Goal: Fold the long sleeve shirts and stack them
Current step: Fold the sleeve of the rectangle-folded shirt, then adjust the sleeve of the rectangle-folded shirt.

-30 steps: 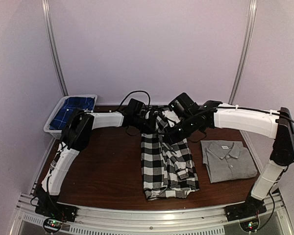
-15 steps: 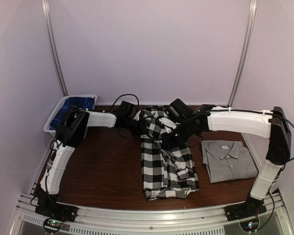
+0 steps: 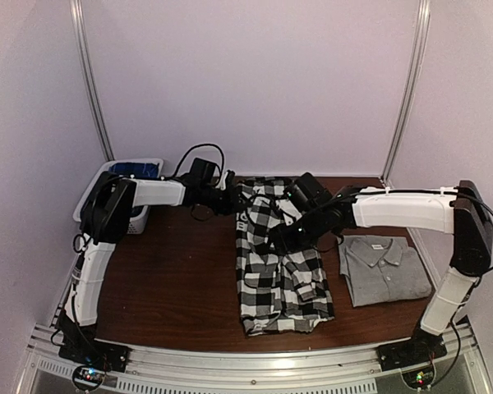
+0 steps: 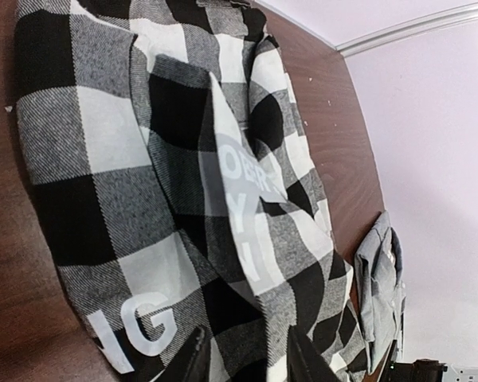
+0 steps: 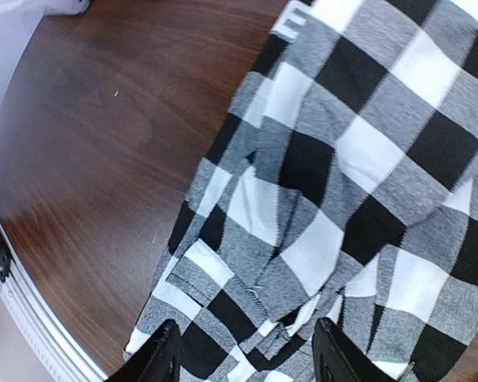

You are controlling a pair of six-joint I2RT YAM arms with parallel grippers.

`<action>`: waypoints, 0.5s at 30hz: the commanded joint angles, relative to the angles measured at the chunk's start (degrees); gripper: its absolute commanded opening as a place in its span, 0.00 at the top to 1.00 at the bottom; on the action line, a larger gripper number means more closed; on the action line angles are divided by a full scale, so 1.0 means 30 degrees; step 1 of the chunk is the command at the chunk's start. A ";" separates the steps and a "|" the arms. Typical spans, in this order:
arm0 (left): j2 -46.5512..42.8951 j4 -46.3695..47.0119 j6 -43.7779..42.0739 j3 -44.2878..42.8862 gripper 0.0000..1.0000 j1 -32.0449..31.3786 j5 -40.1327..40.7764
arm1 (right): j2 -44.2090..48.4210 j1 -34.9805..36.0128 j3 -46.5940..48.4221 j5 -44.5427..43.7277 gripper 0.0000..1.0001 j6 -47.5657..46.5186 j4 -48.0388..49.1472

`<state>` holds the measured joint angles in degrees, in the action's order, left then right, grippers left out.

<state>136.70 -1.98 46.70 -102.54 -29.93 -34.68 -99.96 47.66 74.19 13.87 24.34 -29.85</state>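
The checked shirt (image 3: 279, 263) lies mid-desk (image 3: 172, 271), its white lettering (image 4: 243, 199) partly reading "OBER", "Y", "IG". Just right of it sits the grey shirt (image 3: 386, 267). The left gripper (image 4: 245, 334) is over the checked shirt's top; the right gripper (image 5: 248, 326) hangs over it, fingers apart.

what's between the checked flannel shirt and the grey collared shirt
Only bare tabletop separates the flannel shirt and grey shirt, seen in the top external view.
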 commanded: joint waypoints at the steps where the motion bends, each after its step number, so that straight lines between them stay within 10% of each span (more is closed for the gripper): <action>1: -0.1182 0.0147 -0.0786 0.0581 0.65 0.0278 0.0555 | 0.2111 -0.2098 -0.1799 -0.0570 0.39 0.1363 0.3086; 15: -0.0125 0.0117 -0.1299 -0.0784 0.57 0.0280 -0.0283 | -0.0545 -0.7695 -0.4322 0.4570 0.41 0.4225 1.1164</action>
<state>135.96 -2.94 44.29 -101.69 -29.56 -34.11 -98.28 26.20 61.21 22.57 33.89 -3.95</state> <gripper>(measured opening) 0.435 0.591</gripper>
